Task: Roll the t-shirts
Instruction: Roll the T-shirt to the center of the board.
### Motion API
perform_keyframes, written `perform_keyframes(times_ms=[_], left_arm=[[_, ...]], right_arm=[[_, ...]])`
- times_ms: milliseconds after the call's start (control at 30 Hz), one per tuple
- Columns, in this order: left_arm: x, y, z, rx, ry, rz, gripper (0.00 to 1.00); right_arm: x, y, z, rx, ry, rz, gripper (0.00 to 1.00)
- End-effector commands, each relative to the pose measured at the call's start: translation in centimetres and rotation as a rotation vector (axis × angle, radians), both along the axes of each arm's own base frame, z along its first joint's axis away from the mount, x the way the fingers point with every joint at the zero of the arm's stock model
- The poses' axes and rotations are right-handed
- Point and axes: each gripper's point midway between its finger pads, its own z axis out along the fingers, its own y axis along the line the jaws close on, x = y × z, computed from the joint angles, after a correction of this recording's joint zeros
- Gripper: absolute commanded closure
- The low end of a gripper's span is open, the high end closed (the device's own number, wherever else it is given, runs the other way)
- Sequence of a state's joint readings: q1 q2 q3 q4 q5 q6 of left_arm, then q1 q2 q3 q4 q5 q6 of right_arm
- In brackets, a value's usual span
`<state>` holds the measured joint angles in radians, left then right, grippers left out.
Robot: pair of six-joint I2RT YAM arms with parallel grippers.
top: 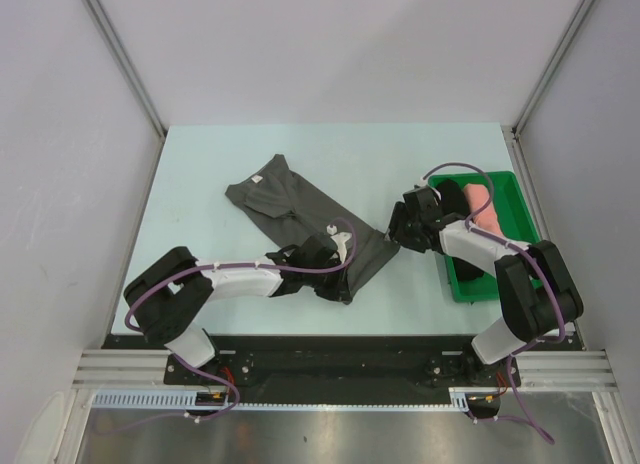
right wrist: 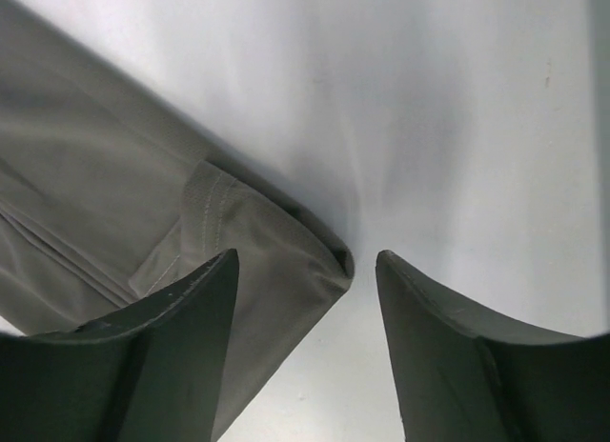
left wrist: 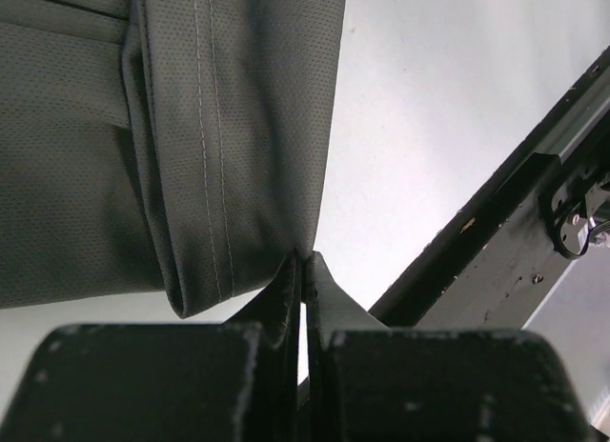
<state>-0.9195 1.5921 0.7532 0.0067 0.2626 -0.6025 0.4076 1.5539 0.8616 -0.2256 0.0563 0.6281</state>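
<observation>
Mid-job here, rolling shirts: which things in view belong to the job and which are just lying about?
Job: grey t-shirt, folded into a long strip, left tool shut on its corner, right tool open at another corner; black roll; pink roll.
Lying about: green tray, holding both rolls; table.

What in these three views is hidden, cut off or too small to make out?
Top view: the left gripper covers the near end of the grey t-shirt; its neck label is too small to read.
Top view: the right arm hides part of the green tray and the black roll.
Right wrist view: whether the fingers of the right gripper touch the cloth is unclear.
</observation>
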Motion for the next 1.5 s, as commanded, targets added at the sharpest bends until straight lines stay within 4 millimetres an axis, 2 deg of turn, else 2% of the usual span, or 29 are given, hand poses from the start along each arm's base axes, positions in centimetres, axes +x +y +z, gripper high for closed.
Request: perform_keyframes(times_ms=[0, 133, 300, 333, 400, 467, 533, 633, 667, 700, 733, 767, 833, 867, 967, 1133, 1267, 1467], left_arm=[[0.2, -0.8, 1.7, -0.066, -0.024, -0.015, 1.00], [0.2, -0.7, 1.8, -0.069, -0.026, -0.019, 1.00], [0.0, -0.7, 1.9, -0.070, -0.030, -0.034, 1.00], [0.0, -0.6, 1.9, -0.071, -0.035, -0.038, 1.00], [0.0, -0.5, 1.9, -0.067, -0.043, -0.042, 0.99], [0.1, -0.3, 1.9, -0.060, -0.058, -0.043, 0.95], [0.6, -0.1, 2.1, -0.044, -0.090, -0.035, 0.89], [1.6, 0.1, 2.7, -0.010, -0.140, -0.018, 0.74], [1.8, 0.0, 2.9, 0.001, -0.159, -0.013, 0.68], [2.4, -0.4, 3.8, 0.000, -0.186, -0.008, 0.57], [2.8, -0.2, 3.8, 0.033, -0.216, 0.001, 0.54], [3.1, -1.0, 4.7, 0.032, -0.244, -0.008, 0.52], [3.8, -1.1, 5.1, 0.088, -0.299, 0.002, 0.45], [3.7, -2.4, 6.0, 0.080, -0.316, -0.022, 0.44], [5.1, -3.7, 6.6, 0.133, -0.389, 0.001, 0.42], [6.1, -5.6, 5.5, 0.182, -0.427, -0.020, 0.39], [6.7, -5.9, 3.5, 0.232, -0.443, -0.010, 0.39], [6.8, -6.1, 1.9, 0.240, -0.463, 0.001, 0.43]], right_arm=[[0.1, -0.6, 0.3, -0.002, -0.036, -0.002, 0.34], [-0.1, 0.1, -0.6, 0.033, -0.018, 0.010, 0.35], [0.7, 0.2, -1.3, 0.066, -0.021, -0.016, 0.43], [0.8, 0.3, -1.4, 0.066, -0.022, -0.018, 0.50], [1.1, 0.3, -1.5, 0.076, -0.024, -0.030, 0.56], [0.8, 0.6, -1.6, 0.094, -0.001, -0.021, 0.70], [0.8, 0.3, -1.4, 0.095, 0.008, -0.040, 0.83], [0.7, -0.1, -1.2, 0.081, 0.030, -0.063, 0.89], [0.3, -0.2, -1.3, 0.073, 0.048, -0.062, 0.90], [0.3, -0.3, -1.4, 0.070, 0.059, -0.065, 0.92], [0.4, -0.2, -1.1, 0.074, 0.062, -0.071, 0.94], [0.2, -0.3, -1.1, 0.071, 0.073, -0.074, 0.94], [0.4, -0.2, -1.0, 0.076, 0.082, -0.087, 0.95], [0.4, -0.3, -0.9, 0.077, 0.085, -0.093, 0.95], [0.6, -0.2, -0.6, 0.083, 0.089, -0.102, 0.96], [0.8, -0.1, -0.5, 0.082, 0.108, -0.112, 0.96], [0.9, 0.1, -0.4, 0.090, 0.125, -0.123, 0.96], [1.1, 0.3, -0.6, 0.096, 0.147, -0.133, 0.99]])
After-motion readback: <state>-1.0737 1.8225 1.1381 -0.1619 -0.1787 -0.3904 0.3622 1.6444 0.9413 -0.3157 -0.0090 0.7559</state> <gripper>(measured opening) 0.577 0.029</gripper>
